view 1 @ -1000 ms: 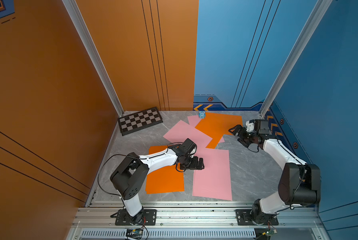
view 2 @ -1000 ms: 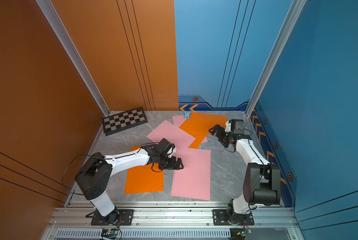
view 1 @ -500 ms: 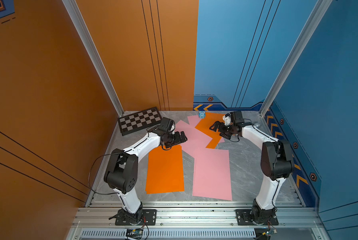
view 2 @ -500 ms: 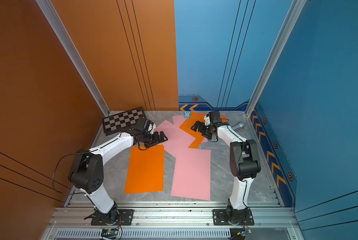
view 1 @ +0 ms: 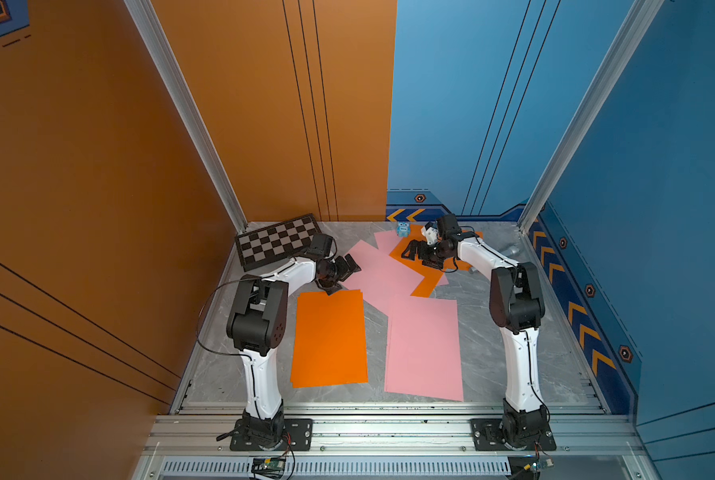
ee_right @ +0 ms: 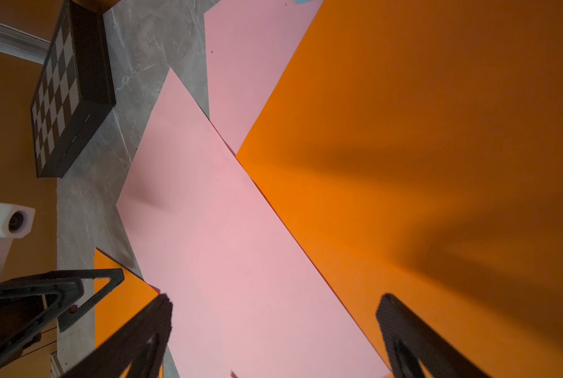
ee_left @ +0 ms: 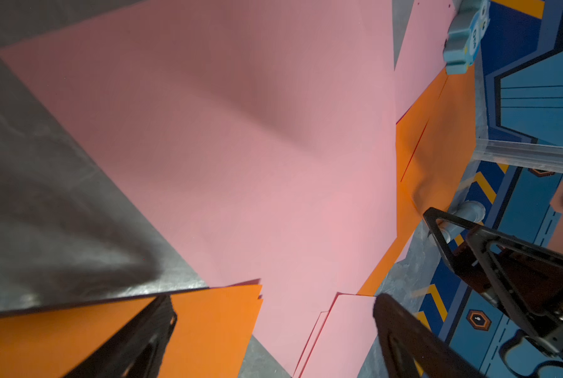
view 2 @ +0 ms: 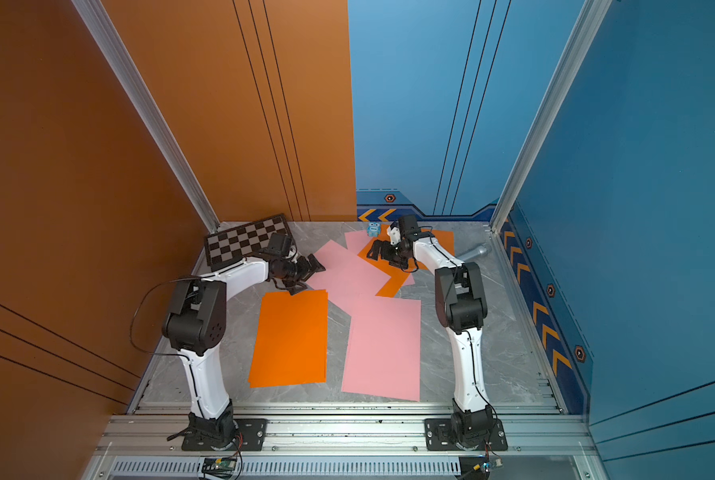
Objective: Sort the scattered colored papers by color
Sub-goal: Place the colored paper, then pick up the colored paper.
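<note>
I reckon half done: orange pile [view 1: 328, 338] and pink pile [view 1: 424, 349] at 6 o'clock. Mixed heap [view 1: 382, 270] at 12 unsorted (sheets overlapping). Left gripper [view 1: 343, 276] and right gripper [view 1: 418, 255] both wide, empty.

Orange wall panels [view 1: 98, 166] meet blue wall panels [view 1: 659, 166] behind bare aluminium posts [view 1: 183, 104], all above a grey marbled floor [view 1: 563, 340].

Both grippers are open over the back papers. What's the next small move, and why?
Probably lower both grippers onto the back pink sheet between them: their jaws stand open and empty, and that sheet overlaps an orange sheet, not yet on the pink pile.
</note>
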Controlling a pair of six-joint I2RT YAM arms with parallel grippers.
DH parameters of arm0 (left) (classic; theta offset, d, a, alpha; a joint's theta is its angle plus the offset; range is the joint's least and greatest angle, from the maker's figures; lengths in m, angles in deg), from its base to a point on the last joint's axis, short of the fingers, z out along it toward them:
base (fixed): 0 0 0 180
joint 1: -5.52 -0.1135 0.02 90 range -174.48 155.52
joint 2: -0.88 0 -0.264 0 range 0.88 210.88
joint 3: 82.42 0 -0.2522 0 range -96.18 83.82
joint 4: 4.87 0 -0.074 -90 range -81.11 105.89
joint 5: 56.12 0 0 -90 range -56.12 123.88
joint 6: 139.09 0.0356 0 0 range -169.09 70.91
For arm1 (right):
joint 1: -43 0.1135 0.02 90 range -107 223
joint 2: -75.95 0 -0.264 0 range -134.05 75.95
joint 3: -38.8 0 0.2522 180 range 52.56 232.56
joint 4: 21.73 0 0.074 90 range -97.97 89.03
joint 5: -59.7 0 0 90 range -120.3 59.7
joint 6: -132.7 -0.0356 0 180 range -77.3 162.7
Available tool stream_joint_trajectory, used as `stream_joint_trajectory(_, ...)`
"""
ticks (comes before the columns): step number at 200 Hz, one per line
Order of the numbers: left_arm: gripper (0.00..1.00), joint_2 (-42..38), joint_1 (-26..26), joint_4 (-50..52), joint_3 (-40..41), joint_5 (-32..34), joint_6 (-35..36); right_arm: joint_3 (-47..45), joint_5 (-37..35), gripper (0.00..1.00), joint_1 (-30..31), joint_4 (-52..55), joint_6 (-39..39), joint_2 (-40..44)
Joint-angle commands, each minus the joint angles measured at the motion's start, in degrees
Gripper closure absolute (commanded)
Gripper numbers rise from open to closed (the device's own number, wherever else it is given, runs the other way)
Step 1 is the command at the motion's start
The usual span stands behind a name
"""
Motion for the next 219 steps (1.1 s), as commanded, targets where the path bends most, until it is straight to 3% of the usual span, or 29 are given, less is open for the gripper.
stream_joint_trajectory(1, 0.02, 2.8, -0.8, -0.7, -2.6, -0.4, -4.1, 3.3, 1.1, 0.0, 0.4, 3.7, 2.7, -2.1)
stream_joint_trajectory(47, 0.02, 6.7, -0.8, -0.7, -5.5, -1.5, -6.8, 4.6, 3.7, 0.0, 1.3, 4.0, 2.4, -4.4)
stream_joint_trajectory(109, 0.02, 6.2, -0.9, -0.8, -4.4, -0.7, -7.0, 5.6, 7.3, 0.0, 1.5, 4.3, 1.0, -6.9)
stream_joint_trajectory(159, 0.02, 13.1, 2.9, -0.8, -11.8, -2.9, -7.7, 5.9, 10.1, 0.0, 1.6, 5.0, 0.9, -8.6)
stream_joint_trajectory(219, 0.02, 17.7, 3.2, -0.8, -18.3, -5.4, -7.8, 6.1, 13.5, 0.0, 0.8, 6.2, 1.0, -8.6)
